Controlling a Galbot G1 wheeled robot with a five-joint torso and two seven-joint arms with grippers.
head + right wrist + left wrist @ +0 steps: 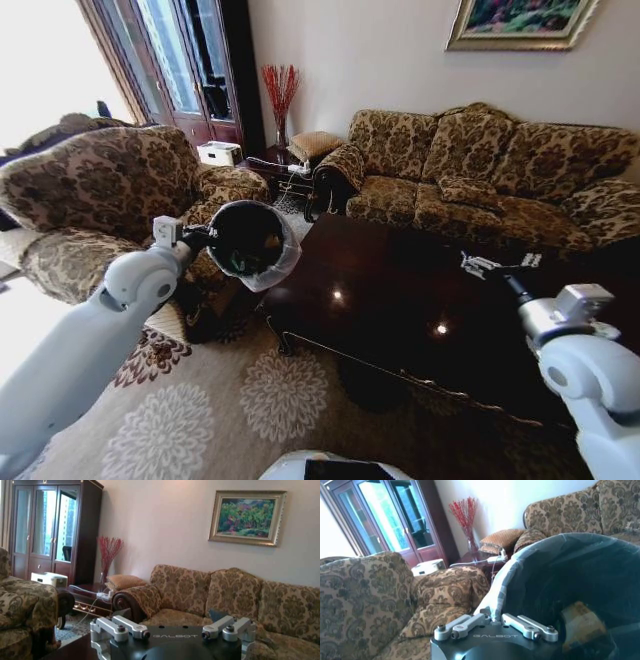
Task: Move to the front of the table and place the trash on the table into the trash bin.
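My left gripper (205, 238) is shut on the rim of the trash bin (247, 240), a round black bin with a white bag liner, and holds it tilted in the air off the table's left end. In the left wrist view the left gripper (494, 619) pinches the liner, and tan-orange trash (580, 624) lies inside the trash bin (570, 577). The dark glossy table (400, 280) fills the middle of the head view. Over its right part my right gripper (495, 264) hangs open with nothing in it; the right wrist view has the right gripper (169, 618) with its jaws wide apart.
A patterned armchair (100, 190) stands left of the bin. A long sofa (490, 170) runs behind the table. A side table with a vase of red twigs (280, 95) sits in the far corner. Flowered carpet (270, 400) lies in front of the table.
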